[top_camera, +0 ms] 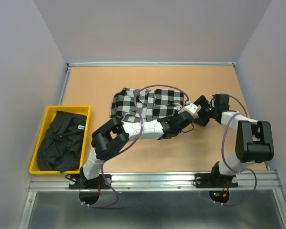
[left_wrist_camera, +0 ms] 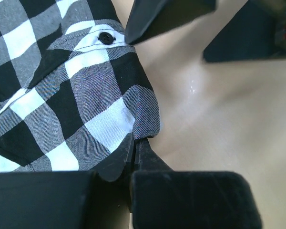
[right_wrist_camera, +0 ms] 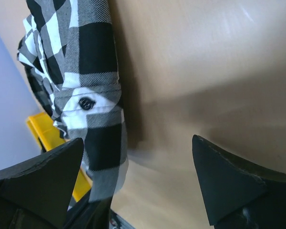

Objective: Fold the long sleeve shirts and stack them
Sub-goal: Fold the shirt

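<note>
1. the checked shirt (top_camera: 148,104) lies rumpled about the middle of the table (top_camera: 133,78), spread flat in part, its right end reaching toward the two grippers;
2. the left gripper (left_wrist_camera: 135,145) is clamped on the corner of the cuff (left_wrist_camera: 100,95) of that shirt, its jaws nearly together with cloth pinched between them; a black button (left_wrist_camera: 106,37) shows on the cuff's far side;
3. the right gripper (right_wrist_camera: 137,140) stands wide and holds nothing; it sits low over the table facing the left one, one fingertip just beside the buttoned edge of the cuff;
4. the black shirt (top_camera: 62,140) lies bunched in the yellow bin (top_camera: 38,143) at the table's left side, a small white tag (top_camera: 79,126) showing, well apart from both grippers.
</note>
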### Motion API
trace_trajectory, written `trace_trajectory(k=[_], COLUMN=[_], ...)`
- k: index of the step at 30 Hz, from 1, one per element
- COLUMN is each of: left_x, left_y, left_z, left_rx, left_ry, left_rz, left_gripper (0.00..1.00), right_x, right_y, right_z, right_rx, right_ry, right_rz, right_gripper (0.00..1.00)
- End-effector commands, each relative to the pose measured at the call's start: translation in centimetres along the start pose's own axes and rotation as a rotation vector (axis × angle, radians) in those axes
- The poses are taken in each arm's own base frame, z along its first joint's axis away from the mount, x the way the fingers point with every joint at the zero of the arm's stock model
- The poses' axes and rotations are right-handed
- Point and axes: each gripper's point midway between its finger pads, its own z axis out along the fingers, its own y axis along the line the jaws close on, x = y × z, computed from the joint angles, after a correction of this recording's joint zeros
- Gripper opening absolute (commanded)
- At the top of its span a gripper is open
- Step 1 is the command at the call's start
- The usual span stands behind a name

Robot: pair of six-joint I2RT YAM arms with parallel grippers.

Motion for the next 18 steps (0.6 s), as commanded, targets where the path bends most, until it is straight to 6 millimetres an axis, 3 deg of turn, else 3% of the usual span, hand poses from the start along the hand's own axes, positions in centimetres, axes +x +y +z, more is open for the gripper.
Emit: trace_trajectory(k=[1,5,14,16,18], left_x=[-3.0,-2.6,-2.3,-2.3,-2.2], left_y=[0.2,0.1,-0.7,-1.0,-1.1], left_z=[-1.9,-1.8,-1.7,-1.7,-1.6], left_rx=[0.055,0.067,0.107,0.121,0.124], left_ry=[-0.059,-0.043,-0.018,-0.014,-0.010], left_rz=[-0.103,-0.115,-0.133,-0.136,-0.139], left_gripper=[0.02,0.02,0.02,0.03,0.05], right_x=[0.9,1.1,1.9,1.9,1.9], right_y=[2.2,3.4,4.1,4.0,3.9], right_z=[2.6,4.8,9.8,10.4,11.1], right_rx=[-0.172,-0.278,-0.270,-0.267,-0.263], right_ry=[0.067,0.106,0.183,0.185,0.192], right_rz=[0.010,0.025,-0.012,-0.036,-0.040], right_gripper=[1.00,1.00,0.96,0.90,0.77])
